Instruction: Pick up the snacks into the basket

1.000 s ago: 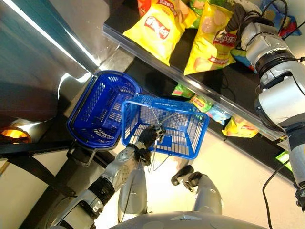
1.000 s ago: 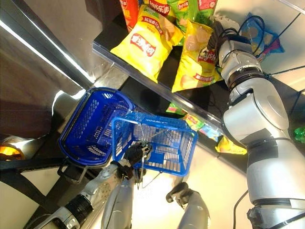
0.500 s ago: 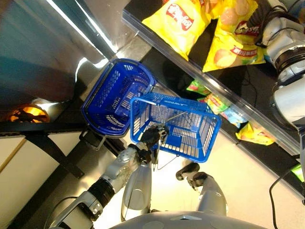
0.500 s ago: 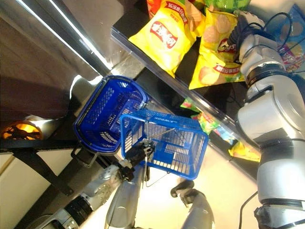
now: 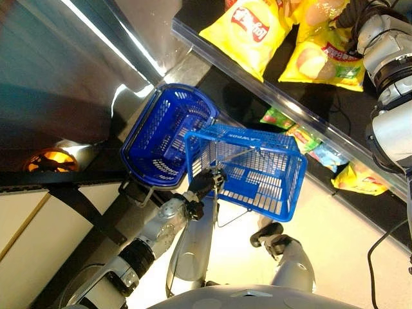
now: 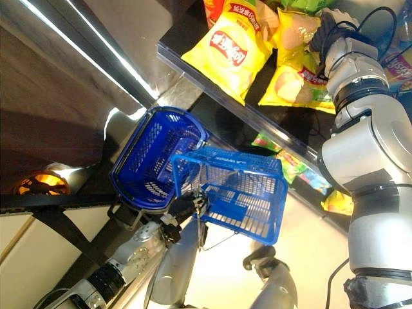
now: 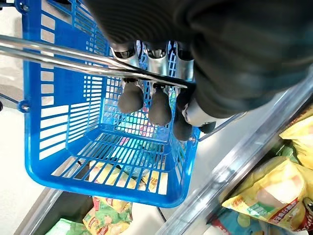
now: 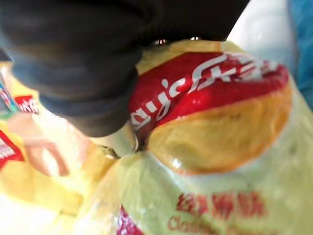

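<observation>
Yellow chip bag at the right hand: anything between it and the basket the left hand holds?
Yes: the clear shelf edge runs between the yellow chip bag at the right hand and the basket, held below it by the left hand.

Held basket mouth open, interior bare; wire handle crosses opening, left hand fingers curled round it at near-left rim. Second blue basket touches it on left, blocks that side. Shelf edge rail runs just beyond far rim; narrow gap between rail and basket. Shelf crowded: yellow snack bag left, another bag right with right hand pressed against it. More packets on lower shelf behind basket.
</observation>
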Robot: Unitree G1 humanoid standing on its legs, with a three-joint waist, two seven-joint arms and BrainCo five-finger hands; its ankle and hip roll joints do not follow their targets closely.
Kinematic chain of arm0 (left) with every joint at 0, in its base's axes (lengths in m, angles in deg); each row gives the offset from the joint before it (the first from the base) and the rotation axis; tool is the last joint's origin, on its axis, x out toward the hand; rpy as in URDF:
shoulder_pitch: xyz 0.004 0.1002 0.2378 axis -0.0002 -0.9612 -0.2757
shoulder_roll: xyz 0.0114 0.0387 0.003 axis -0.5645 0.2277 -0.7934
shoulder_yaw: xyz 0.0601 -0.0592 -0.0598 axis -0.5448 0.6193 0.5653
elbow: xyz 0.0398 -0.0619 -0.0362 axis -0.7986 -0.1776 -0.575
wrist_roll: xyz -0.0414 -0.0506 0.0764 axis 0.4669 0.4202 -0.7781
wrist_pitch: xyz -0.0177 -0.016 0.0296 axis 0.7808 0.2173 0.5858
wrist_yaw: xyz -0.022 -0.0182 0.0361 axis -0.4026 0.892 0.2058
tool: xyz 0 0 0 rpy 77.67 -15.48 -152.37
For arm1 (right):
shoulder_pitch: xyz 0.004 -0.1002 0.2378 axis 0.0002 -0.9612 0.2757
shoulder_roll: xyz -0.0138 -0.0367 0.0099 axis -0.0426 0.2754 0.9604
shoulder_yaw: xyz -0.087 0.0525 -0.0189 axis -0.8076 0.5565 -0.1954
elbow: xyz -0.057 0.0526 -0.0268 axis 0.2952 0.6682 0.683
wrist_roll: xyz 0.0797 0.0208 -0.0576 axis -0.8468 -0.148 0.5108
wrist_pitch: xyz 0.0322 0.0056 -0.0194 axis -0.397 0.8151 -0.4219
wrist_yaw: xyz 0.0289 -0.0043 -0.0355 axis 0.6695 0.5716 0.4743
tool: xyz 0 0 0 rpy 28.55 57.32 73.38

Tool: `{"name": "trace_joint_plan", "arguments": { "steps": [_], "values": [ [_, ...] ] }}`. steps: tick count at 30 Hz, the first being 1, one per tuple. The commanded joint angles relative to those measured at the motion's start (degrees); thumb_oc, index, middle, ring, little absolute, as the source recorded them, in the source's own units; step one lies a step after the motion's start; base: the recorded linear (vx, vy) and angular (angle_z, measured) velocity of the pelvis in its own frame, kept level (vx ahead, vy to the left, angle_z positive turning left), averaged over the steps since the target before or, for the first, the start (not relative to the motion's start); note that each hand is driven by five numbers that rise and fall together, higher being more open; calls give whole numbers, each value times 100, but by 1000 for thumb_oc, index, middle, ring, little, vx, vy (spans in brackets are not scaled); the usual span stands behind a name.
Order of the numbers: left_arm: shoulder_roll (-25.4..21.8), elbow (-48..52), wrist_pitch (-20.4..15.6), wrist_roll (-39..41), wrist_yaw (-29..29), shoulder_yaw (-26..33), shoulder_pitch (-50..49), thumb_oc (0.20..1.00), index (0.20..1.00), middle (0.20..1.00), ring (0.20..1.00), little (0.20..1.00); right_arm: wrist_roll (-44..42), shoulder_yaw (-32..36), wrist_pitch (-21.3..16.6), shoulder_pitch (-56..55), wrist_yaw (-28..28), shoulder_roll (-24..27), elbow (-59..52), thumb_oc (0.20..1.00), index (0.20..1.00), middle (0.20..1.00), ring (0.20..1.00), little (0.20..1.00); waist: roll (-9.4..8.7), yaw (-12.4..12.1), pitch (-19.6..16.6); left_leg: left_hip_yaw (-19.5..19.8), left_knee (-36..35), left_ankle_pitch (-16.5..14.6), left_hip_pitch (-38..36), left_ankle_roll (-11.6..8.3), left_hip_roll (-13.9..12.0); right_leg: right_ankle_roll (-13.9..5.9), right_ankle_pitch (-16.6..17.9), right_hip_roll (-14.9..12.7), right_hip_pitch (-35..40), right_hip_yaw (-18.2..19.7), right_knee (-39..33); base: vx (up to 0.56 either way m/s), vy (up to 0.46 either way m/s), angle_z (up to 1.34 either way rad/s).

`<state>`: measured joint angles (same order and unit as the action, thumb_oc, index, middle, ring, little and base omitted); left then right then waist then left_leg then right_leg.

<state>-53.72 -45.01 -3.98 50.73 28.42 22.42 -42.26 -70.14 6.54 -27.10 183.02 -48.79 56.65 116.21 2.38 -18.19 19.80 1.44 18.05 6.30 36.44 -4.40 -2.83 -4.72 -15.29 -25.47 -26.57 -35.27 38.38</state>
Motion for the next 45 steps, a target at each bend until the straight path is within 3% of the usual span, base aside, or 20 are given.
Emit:
{"name": "trace_joint_plan", "arguments": {
  "steps": [1, 11, 18, 22, 33, 45],
  "values": [
    [-28, 345, -205, 70, -150, -103, -123, 200, 200, 200, 200, 200, 6, -218, -39, 600, -194, 120, -279, 200, 200, 200, 200, 200, -148, -39, -61, -446, 189, -365, 108, 316, -17, -558, 881, -8, -402, 231, 156, -54, 51, -20],
    [-4, 178, -237, 56, -112, -66, -119, 200, 200, 200, 200, 200, -93, -80, -140, 531, -287, -215, -574, 200, 200, 200, 200, 200, -253, 168, -180, -668, 598, -625, 121, 429, -136, -532, 885, -47, -534, 495, 334, -41, 48, -17],
    [79, 80, -281, 83, 2, -7, -46, 200, 200, 200, 200, 200, -625, 326, -256, 286, -372, -512, -1086, 200, 200, 200, 200, 200, -330, 352, -222, -788, 976, -854, 41, 473, -225, -440, 792, -12, -506, 643, 470, -31, 43, -15],
    [140, 19, -297, 171, 93, 5, 27, 200, 200, 200, 200, 200, -1104, 724, -388, -66, -382, -938, -1469, 200, 200, 200, 200, 200, -367, 555, -230, -915, 1312, -1083, -159, 492, -347, -385, 753, 29, -349, 798, 509, -37, 71, -28],
    [329, -37, -312, 307, 192, -63, 160, 200, 200, 200, 200, 200, -1787, 1227, -550, -758, -265, -1774, -2307, 200, 200, 200, 200, 200, -452, 923, -275, -1192, 1710, -1391, -579, 462, -630, -335, 706, 171, -35, 1061, 445, -4, 43, -29],
    [491, -146, -336, 490, 312, 182, 73, 200, 200, 200, 200, 200, -2182, 1396, -618, -1725, -33, -2069, -3472, 200, 200, 200, 200, 200, -543, 1137, -341, -1360, 1872, -1605, -1072, 417, -835, -340, 676, 240, 375, 1222, 353, 18, 4, -16]
  ]
}}
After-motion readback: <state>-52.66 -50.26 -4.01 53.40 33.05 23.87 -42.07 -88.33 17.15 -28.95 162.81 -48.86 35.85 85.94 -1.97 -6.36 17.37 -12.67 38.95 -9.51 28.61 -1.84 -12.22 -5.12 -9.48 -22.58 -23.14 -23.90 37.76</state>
